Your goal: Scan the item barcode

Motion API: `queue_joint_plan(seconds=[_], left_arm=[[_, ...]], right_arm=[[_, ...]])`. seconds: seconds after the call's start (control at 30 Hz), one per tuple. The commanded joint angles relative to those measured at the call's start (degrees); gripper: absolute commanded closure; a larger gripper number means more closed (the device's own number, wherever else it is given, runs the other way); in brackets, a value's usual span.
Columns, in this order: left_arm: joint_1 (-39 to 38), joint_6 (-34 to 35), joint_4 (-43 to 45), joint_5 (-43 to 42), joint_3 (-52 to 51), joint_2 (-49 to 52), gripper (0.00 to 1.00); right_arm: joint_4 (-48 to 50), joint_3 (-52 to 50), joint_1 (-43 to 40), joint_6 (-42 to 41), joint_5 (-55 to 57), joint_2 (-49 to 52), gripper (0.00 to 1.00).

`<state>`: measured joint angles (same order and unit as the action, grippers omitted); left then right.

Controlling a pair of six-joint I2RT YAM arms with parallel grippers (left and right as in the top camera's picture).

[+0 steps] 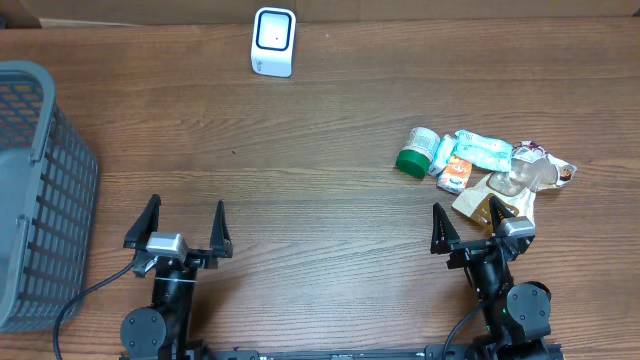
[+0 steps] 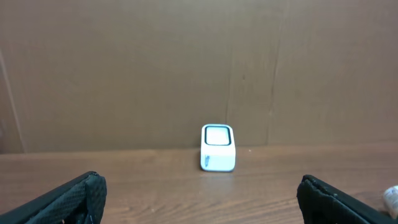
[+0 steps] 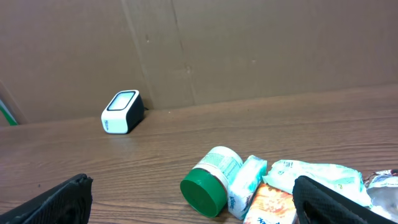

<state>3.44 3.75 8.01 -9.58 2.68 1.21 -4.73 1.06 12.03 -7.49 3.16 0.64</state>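
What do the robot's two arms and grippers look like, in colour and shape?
The left gripper and right gripper each carry two black, pointed fingers and a small silver-grey block behind them, on black arms with round joints. A black cable leaves the left gripper. No markings are readable.

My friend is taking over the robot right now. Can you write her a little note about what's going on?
Left gripper: open, empty, near the front edge of the table.
Right gripper: open, empty, close to the packets.
Things: white scanner at the far edge; green-lidded jar beside the packets on the right; grey basket on the left.
Done: nothing picked up.
To do: grab one item, show its barcode to the scanner.
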Motion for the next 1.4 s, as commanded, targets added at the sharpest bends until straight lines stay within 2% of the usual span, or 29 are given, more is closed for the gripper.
queue_joint_plan(seconds=[0.0, 0.3, 0.47, 0.6, 1.37], left_arm=[[-0.3, 1.0, 0.8, 1.0, -2.3, -1.0, 0.0], [-0.3, 1.0, -7.9, 1.1, -2.4, -1.0, 0.0], [-0.2, 1.0, -8.2, 1.1, -2.4, -1.0, 0.0], [-0.2, 1.0, -11.8, 1.2, -2.4, -1.0, 0.0], [-0.2, 1.0, -11.6, 1.2, -2.4, -1.0, 0.0]], right_arm=[[0.2, -0.6, 0.3, 0.0, -0.2, -0.5, 0.0], [0.2, -0.6, 0.3, 0.0, -0.2, -0.5, 0.0], [0.2, -0.6, 0.3, 0.0, -0.2, -0.5, 0.0], [0.2, -0.6, 0.3, 0.0, -0.2, -0.5, 0.0], [0.2, -0.6, 0.3, 0.0, -0.2, -0.5, 0.0]])
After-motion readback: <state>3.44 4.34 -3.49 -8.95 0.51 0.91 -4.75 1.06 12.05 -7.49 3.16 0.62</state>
